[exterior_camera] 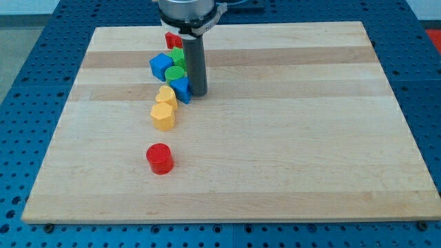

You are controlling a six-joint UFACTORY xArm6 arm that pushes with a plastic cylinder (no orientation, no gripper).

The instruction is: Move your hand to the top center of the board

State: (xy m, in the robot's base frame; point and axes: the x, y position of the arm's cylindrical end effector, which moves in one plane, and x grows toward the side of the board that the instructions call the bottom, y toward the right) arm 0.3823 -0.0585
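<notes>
My rod comes down from the view's top, and my tip [198, 93] rests on the wooden board [289, 138], left of centre in the upper half. It stands just right of a blue block [182, 89] and appears to touch it. A column of blocks runs beside it: a red block [171, 40] at the top, partly hidden by the rod, a green block [178, 56], a blue cube [160, 67], a green cylinder [175, 74], the blue triangular block at my tip, then two yellow blocks [166, 95] [163, 117]. A red cylinder [159, 158] stands alone lower down.
The board lies on a blue perforated table [27, 103]. The arm's grey mount [189, 14] hangs over the board's top edge.
</notes>
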